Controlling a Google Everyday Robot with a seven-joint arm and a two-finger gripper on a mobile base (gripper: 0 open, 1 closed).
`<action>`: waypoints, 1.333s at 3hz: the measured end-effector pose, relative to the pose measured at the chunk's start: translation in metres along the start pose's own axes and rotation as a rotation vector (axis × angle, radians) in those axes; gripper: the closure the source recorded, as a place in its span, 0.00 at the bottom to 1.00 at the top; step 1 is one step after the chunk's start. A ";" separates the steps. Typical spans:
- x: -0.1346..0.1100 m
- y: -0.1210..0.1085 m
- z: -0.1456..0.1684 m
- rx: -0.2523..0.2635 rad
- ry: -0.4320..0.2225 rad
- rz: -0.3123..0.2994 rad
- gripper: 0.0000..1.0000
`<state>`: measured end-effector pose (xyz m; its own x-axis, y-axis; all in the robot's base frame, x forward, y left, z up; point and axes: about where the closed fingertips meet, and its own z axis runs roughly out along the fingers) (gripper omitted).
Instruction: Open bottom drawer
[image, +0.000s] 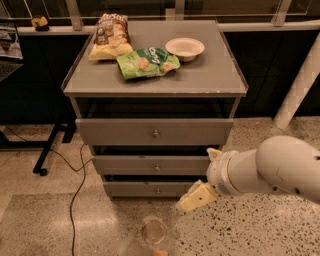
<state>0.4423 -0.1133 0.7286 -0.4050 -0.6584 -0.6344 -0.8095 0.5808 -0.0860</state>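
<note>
Slim grey flat-fronted wooden bottom drawer (125, 189): lowest front of grey three-drawer bench (215, 75). Your cream claw (196, 198) hangs near bench's lower right corner; its spread, cannot tell. Steer onto small round metal knob (157, 190) at bench's midline, then pull straight out.

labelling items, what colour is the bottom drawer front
Grey bottom drawer, camera view; gripper by its right end.
</note>
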 end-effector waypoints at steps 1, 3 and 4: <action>0.017 0.009 0.031 -0.046 -0.032 0.027 0.00; 0.020 0.011 0.088 -0.093 -0.051 0.040 0.00; 0.024 0.012 0.091 -0.066 -0.075 0.059 0.00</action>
<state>0.4614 -0.0783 0.6425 -0.4215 -0.5851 -0.6928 -0.8125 0.5829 0.0021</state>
